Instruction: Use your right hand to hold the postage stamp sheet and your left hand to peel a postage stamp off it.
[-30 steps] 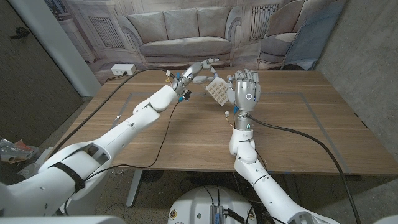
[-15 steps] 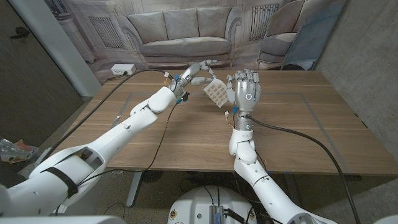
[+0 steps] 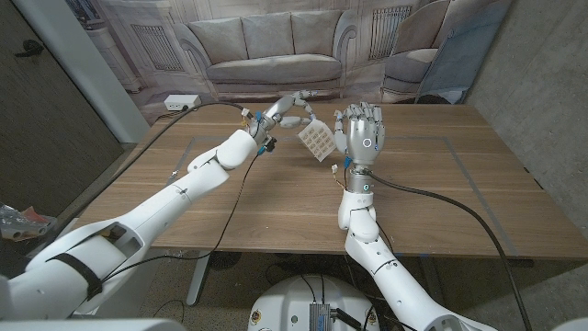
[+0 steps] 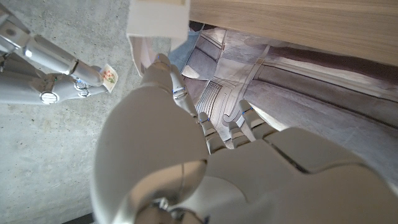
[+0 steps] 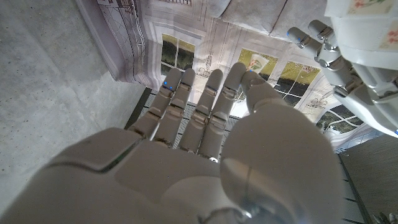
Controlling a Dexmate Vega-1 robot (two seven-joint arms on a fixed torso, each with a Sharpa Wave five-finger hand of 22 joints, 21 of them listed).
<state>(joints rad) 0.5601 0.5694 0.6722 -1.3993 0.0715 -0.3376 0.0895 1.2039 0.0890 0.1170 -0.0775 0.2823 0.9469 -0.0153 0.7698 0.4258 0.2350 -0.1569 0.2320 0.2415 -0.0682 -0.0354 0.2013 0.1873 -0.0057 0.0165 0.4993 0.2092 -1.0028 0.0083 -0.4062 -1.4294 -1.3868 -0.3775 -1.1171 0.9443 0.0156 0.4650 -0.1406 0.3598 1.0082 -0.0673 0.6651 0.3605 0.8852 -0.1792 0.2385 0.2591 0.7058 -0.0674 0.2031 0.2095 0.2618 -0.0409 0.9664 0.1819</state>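
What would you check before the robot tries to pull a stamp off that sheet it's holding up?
1. Left hand holds the stamp sheet: ok, the sheet is lifted off the table at its fingers, though the exact grip is hidden.
2. Sheet held clear of the table: ok, it hangs tilted in the air.
3. Left hand is at the sheet: ok, its fingertips reach the sheet's upper edge.
4. Left hand pinches a single stamp: cannot tell, the contact is too small to see.
5. A stamp corner already lifted: cannot tell.
6. Black cable clear of both hands: ok, it lies on the table below the left arm.
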